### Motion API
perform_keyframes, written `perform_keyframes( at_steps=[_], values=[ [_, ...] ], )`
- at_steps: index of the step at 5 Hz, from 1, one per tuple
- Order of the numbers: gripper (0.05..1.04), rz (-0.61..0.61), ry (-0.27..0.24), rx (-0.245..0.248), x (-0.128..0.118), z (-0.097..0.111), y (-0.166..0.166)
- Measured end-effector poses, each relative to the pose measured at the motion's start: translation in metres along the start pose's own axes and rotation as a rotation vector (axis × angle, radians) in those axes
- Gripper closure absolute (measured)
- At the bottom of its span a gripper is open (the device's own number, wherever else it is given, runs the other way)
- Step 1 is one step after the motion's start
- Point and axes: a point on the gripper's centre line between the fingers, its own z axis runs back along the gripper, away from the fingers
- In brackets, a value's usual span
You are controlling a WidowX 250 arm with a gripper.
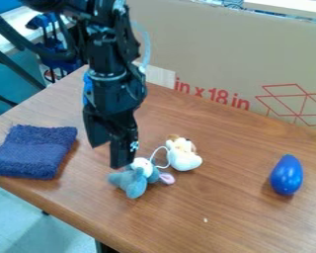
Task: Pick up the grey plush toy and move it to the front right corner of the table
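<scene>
The black gripper (110,154) hangs over the left middle of the wooden table, pointing down, its two fingers apart with nothing visible between them. Just below its nearer finger lies a grey-blue plush toy (134,182) with a white patch and a pink ear; whether they touch I cannot tell. Against that toy's right side rests a white plush toy (184,157) with brown patches, and a thin white cord loops between the two. Left of the gripper is a folded dark blue cloth (34,151). Far to the right stands a shiny blue egg-shaped object (287,175).
A large cardboard panel (213,54) with red print rises along the table's back edge. The wooden table (220,217) ends at a slanting front-left edge, with the cloth close to it. A tiny white speck (205,220) lies near the front.
</scene>
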Motion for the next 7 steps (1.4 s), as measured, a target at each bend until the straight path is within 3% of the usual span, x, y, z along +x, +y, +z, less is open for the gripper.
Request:
perform_keyframes(
  at_steps=[1, 2, 3, 5, 6, 7],
  values=[
    [0.081, -0.034, 0.01, -0.052, 0.007, -0.016, 0.0],
    [0.081, -0.044, -0.035, -0.051, 0.016, -0.017, -0.001],
    [0.081, -0.07, -0.047, -0.081, 0.023, -0.029, -0.002],
    [0.081, -0.049, -0.022, -0.17, 0.034, -0.064, -0.001],
    [0.133, -0.032, -0.011, -0.172, 0.037, -0.068, 0.001],
    [0.32, -0.025, -0.017, -0.148, 0.039, -0.065, -0.002]
  ],
)
